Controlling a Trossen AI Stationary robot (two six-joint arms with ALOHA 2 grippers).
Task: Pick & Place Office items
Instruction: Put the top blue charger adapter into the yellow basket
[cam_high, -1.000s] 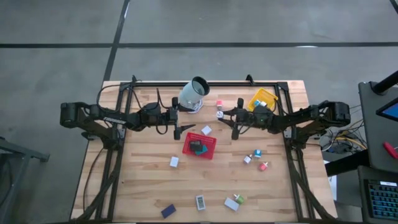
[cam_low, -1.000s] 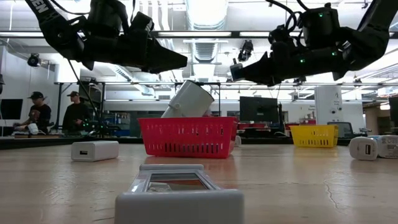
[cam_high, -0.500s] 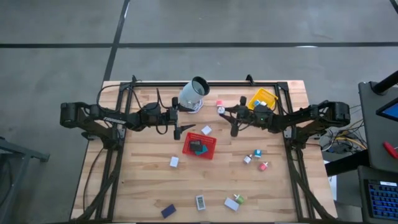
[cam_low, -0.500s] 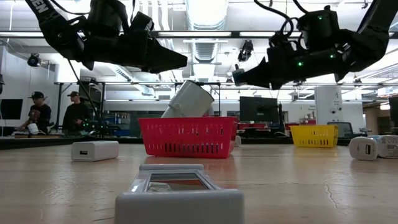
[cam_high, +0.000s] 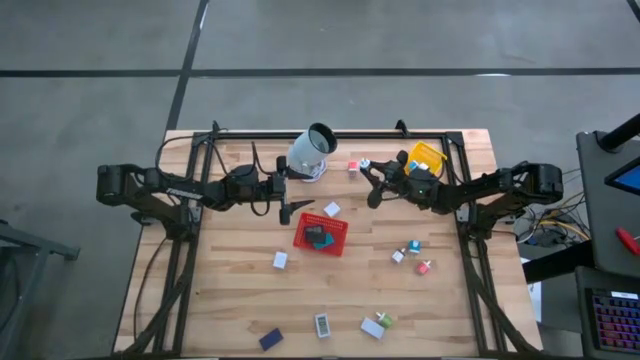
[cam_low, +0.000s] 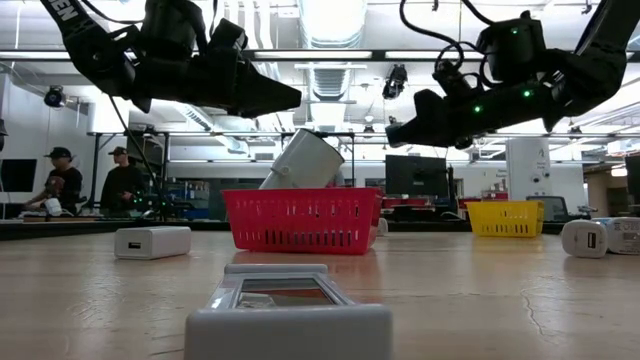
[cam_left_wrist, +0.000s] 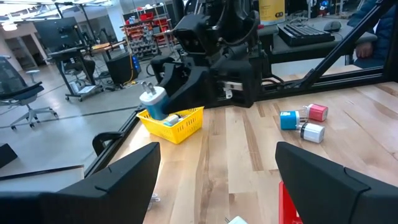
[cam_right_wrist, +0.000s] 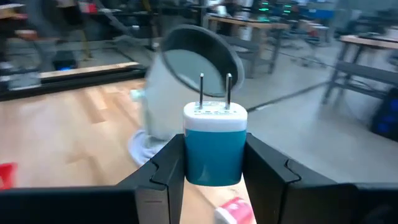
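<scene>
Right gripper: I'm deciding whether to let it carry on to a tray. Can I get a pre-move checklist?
1. Right gripper shut on the teal-and-white plug adapter: ok.
2. Adapter lifted off the table: ok.
3. Yellow tray close beside the gripper: ok.
4. Room left in the yellow tray: cannot tell.
5. Left gripper open, empty, by the red tray: ok.

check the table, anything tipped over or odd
The pale cup at the table's far edge leans tilted, mouth showing from above, not upright. The small items lie scattered loose. The right gripper holds a teal-and-white plug in its fingers.
</scene>
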